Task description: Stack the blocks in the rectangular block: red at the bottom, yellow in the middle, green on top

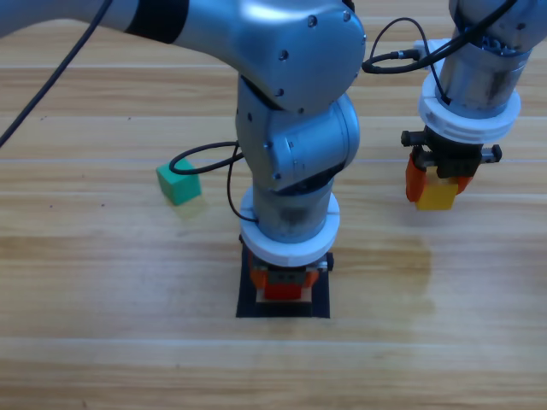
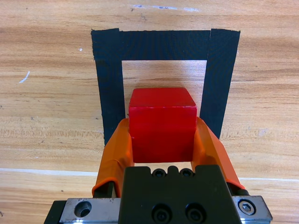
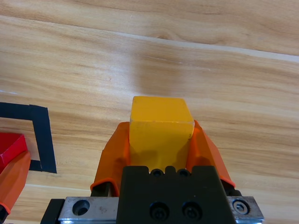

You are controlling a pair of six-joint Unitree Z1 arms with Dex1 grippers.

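Observation:
The red cube (image 2: 162, 123) sits between the jaws of my left gripper (image 2: 162, 140), which is shut on it over the black tape square (image 2: 110, 88). From above, the red cube (image 1: 283, 291) shows just below the left wrist, inside the tape outline (image 1: 248, 301). My right gripper (image 3: 161, 137) is shut on the yellow cube (image 3: 160, 126) and holds it above the table at the right (image 1: 438, 195). The green cube (image 1: 178, 183) lies alone on the wood to the left of the left arm.
The left arm's bulky grey body (image 1: 295, 128) covers the centre of the table and most of the tape square. A black cable (image 1: 205, 158) loops beside the green cube. In the right wrist view the left gripper's orange jaw and the red cube (image 3: 10, 149) show at the left edge.

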